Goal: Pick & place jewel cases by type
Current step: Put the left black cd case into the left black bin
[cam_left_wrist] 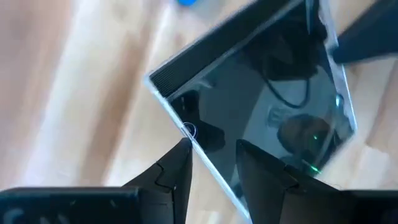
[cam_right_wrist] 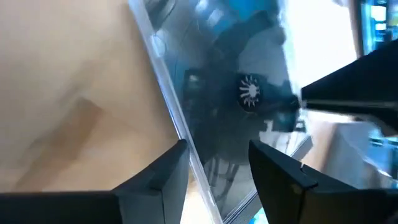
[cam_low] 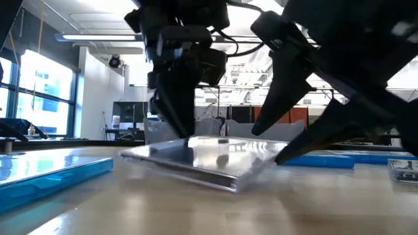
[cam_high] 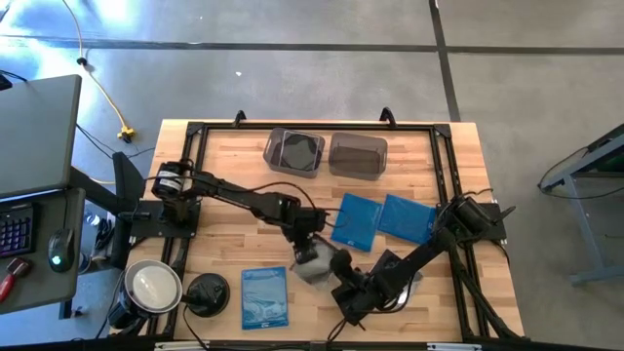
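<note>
Clear jewel case (cam_high: 314,261), shiny disc inside, one edge tilted off the table | left gripper (cam_high: 310,246) fingers astride one edge, right gripper (cam_high: 343,292) astride the opposite edge | pale printed blue case (cam_high: 264,297) beside the left gripper | two blue cases (cam_high: 356,220) beyond | two tubs (cam_high: 294,151) farthest.

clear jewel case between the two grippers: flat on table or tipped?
Tipped. In the low view the clear jewel case slopes, far side raised off the table.
</note>
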Motion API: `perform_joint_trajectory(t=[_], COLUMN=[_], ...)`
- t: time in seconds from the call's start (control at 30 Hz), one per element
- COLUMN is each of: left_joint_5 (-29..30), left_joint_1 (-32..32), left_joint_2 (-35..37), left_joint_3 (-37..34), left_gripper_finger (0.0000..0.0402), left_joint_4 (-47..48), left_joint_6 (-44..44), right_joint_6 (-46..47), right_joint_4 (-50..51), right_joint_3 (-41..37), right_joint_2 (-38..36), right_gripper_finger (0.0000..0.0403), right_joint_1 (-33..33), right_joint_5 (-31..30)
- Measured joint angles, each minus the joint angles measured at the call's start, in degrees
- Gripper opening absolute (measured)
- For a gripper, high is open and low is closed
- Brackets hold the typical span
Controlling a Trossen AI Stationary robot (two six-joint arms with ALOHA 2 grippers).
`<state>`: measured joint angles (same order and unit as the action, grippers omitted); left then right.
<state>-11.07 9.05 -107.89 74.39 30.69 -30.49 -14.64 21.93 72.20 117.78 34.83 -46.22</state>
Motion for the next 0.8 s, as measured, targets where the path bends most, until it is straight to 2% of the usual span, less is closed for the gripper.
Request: perform_joint_trajectory(t=[0.17, 0.3, 0.63, 0.8], left_joint_5=[1.26, 2.73, 3.40, 7.96], left_joint_1=[-1.84, -2.45, -2.78, -3.08], left_joint_2=[1.43, 1.78, 2.18, 2.10], left_joint_3=[0.07, 0.09, 0.07, 0.07], left_gripper_finger=[0.0119, 0.0119, 0.0119, 0.0119], left_joint_4=[2.08, 2.67, 4.60, 5.97], left_joint_6=[2.51, 3.87, 7.83, 9.12], right_joint_6=[-0.01, -0.01, -3.94, -5.00], right_joint_4=[0.30, 1.18, 2.47, 2.59], right_joint_3=[0.00, 0.00, 0.00, 0.00], right_joint_2=[0.00, 0.00, 0.00, 0.00], right_gripper_finger=[0.0161, 0.0161, 0.0161, 0.0161], right_joint_1=[-1.87, -3.86, -4.93, -5.26], right_joint_5=[-2.07, -0.13, -2.12, -5.29])
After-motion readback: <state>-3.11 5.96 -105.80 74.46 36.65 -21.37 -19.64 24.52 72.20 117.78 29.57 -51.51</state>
